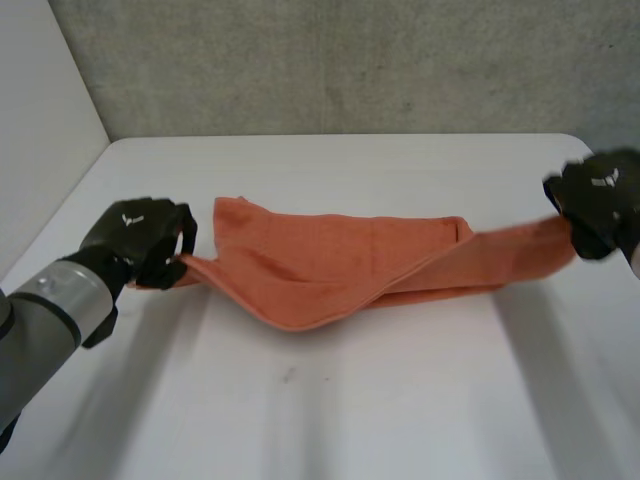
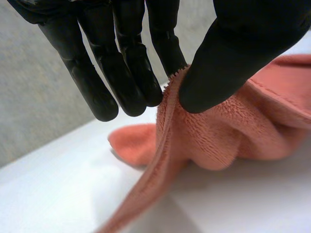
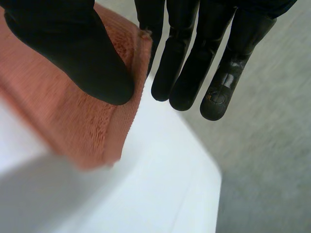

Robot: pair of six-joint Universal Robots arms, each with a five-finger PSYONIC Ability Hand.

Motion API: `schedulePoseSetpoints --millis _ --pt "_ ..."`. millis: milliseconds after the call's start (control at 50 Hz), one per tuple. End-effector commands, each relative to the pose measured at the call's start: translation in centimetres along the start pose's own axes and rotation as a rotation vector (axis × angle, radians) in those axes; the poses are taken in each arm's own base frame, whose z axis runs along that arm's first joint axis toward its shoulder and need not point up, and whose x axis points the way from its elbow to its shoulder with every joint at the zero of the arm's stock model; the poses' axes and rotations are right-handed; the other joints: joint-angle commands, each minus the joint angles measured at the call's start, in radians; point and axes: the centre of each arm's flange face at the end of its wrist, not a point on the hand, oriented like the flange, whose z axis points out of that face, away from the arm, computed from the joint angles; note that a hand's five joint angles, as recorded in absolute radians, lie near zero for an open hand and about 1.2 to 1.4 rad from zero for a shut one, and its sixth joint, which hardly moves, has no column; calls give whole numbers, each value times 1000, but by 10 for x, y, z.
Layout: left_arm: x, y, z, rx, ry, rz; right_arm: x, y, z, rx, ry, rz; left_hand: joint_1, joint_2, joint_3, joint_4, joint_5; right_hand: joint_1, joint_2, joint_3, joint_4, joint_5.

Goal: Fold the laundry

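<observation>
An orange towel [image 1: 340, 260] lies stretched across the middle of the white table [image 1: 330, 410], twisted and bunched along its length. My left hand [image 1: 140, 238] holds its left end just above the table; the thumb [image 2: 233, 58] presses the towel's edge [image 2: 204, 136] against the fingers [image 2: 121, 73]. My right hand [image 1: 600, 205] holds the right end, lifted near the table's right edge. There the thumb [image 3: 73, 53] pinches the orange towel [image 3: 63, 116] against the fingers [image 3: 194, 58].
A grey wall [image 1: 350, 60] runs behind the table, and a white panel [image 1: 40, 130] stands at the left. The table's right edge [image 3: 214, 194] drops off to a grey floor [image 3: 272, 174] just past my right hand.
</observation>
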Motion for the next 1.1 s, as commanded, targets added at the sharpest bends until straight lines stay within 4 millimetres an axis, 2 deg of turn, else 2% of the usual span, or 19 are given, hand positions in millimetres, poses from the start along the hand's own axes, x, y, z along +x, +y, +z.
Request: schedulePoseSetpoints --millis 20,200,280,320,360,380,400,420,440,460,480,520,560,600,700,780,920,1040,1100 --pt "9 20 -11 -128 37 69 -26 39 -19 -229 -164 -168 277 200 203 201 250 421 223 216 205 239" --pt "1 59 23 -275 30 235 -34 63 4 -318 -225 -195 277 200 203 201 250 421 223 216 205 239" --pt "-9 50 50 -238 -15 283 -31 65 32 -303 -212 -200 277 200 203 201 250 421 223 216 205 239" --pt "-10 43 55 -214 -23 293 -22 42 60 -213 -130 -202 277 200 203 201 250 421 223 216 205 239" --pt "-15 9 74 -86 -63 330 -8 18 73 -141 -40 -177 277 200 203 201 250 421 223 216 205 239" --pt "-15 9 74 -85 -63 331 13 -11 83 -52 71 -129 277 200 203 201 250 421 223 216 205 239" --pt "-21 -61 89 167 -134 377 25 -28 86 3 130 -99 277 200 203 201 250 421 223 216 205 239" --pt "-23 -80 91 241 -160 386 36 -45 88 60 186 -66 277 200 203 201 250 421 223 216 205 239" --pt "-23 -81 91 242 -160 386 60 -74 89 178 290 -1 277 200 203 201 250 421 223 216 205 239" --pt "-25 -100 90 315 -185 395 61 -74 89 179 291 -1 277 200 203 201 250 421 223 216 205 239" --pt "-33 -157 80 543 -269 420 91 -111 85 359 408 90 277 200 203 201 250 421 223 216 205 239" --pt "-35 -174 73 617 -298 428 99 -120 83 413 436 115 277 200 203 201 250 421 223 216 205 239" --pt "-39 -208 57 787 -368 446 121 -150 57 590 511 186 277 200 203 201 250 421 223 216 205 239" --pt "-38 -219 49 859 -391 452 124 -157 45 634 523 206 277 200 203 201 250 421 223 216 205 239" --pt "-36 -185 54 748 -361 438 92 -131 42 562 397 204 277 200 203 201 250 421 223 216 205 239" --pt "-27 -104 64 490 -285 406 44 -80 52 406 232 196 277 200 203 201 250 421 223 216 205 239" --pt "-21 -2 54 190 -211 364 -16 -2 50 157 75 189 277 200 203 201 250 421 223 216 205 239" --pt "-8 48 49 51 -147 339 -50 44 48 -2 -15 169 277 200 203 201 250 421 223 216 205 239" --pt "0 72 47 -28 -113 325 -57 52 47 -27 -32 171 277 200 203 201 250 421 223 216 205 239"
